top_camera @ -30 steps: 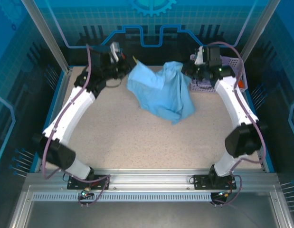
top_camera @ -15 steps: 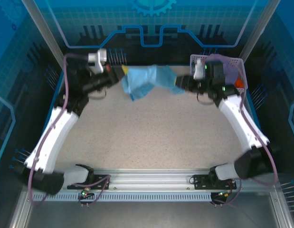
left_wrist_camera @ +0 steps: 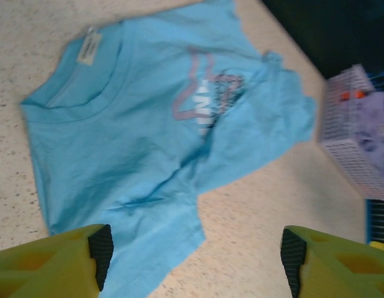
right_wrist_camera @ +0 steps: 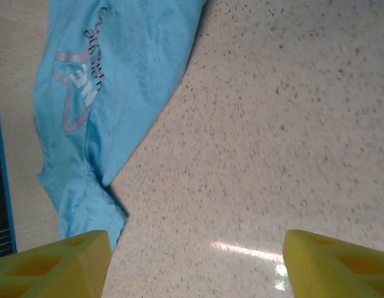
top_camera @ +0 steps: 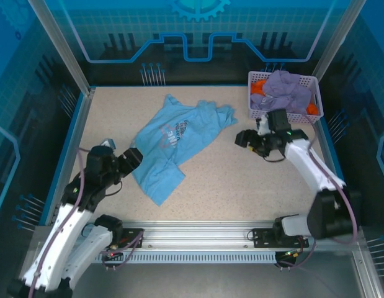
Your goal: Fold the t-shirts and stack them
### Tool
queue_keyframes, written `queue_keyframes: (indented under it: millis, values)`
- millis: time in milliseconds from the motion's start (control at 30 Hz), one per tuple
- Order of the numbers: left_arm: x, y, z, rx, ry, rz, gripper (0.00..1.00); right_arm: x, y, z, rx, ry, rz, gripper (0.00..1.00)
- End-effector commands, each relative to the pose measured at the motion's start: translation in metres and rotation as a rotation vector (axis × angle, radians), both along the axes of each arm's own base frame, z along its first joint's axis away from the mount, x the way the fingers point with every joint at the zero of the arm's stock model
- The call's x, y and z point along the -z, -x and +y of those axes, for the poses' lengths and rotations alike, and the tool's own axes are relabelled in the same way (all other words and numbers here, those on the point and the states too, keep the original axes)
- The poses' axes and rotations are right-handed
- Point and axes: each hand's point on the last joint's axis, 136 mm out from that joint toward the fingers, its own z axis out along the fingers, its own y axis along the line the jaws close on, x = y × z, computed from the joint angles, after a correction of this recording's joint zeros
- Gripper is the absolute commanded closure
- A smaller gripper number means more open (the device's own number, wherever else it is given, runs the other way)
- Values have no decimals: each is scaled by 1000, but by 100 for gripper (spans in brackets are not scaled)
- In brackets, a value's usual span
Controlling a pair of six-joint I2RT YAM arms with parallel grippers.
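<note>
Holdings: three t-shirts, one basket, two arms. Item one, light-blue t-shirt (top_camera: 179,139): spread print-side up and creased on the worktop (top_camera: 241,192), left of centre and toward the far edge, collar to the left side, one corner trailing toward the near left; its white and pink lettering shows in the left wrist view (left_wrist_camera: 160,143) and the right wrist view (right_wrist_camera: 111,81). Items two and three, lavender t-shirt (top_camera: 288,90) and orange t-shirt (top_camera: 260,85): both bundled in the lavender mesh basket (top_camera: 252,93) at the far right corner, lavender on top, orange peeking out at two spots. Open room: the near right of the worktop lies bare, as does the strip between the blue shirt and the basket. Left arm: folded low over the near left corner, left gripper (top_camera: 134,156) pointing at the shirt's near-left edge and just beside it; its fingers (left_wrist_camera: 67,257) stand wide apart with nothing clamped. Right arm: rising along the right edge, forearm slanting inward, right gripper (top_camera: 243,138) just in front of the basket and aimed at the shirt's right end, near but apart from it; its fingers (right_wrist_camera: 328,261) likewise stand wide apart over bare worktop.
</note>
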Motion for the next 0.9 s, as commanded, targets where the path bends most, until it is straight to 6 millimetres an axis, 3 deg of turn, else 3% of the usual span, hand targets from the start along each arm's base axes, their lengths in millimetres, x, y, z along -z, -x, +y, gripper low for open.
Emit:
queue_keyframes:
  millis: [0,167,400,500,600,733,800,867]
  values:
    - [11,-36,-11,28,-7,71,26,24,-15,15,-59,105,71,29]
    - [43,-91,-52,139,71,238,29,49,-77,38,-61,263,104,29]
    - [106,-144,-54,44,32,362,31,76,-147,90,-55,413,86,32]
    - [132,-163,-57,33,28,416,31,96,-162,105,-79,475,102,38]
    - [145,-180,-57,31,-1,429,31,115,-170,111,-116,534,114,47]
    - [161,-194,-38,-21,-71,459,31,136,-169,111,-168,578,132,66]
    - [169,-197,-28,-50,-91,474,31,132,-169,110,-178,558,124,81]
    - [174,-199,-19,-72,-107,490,32,111,-171,114,-186,506,53,91]
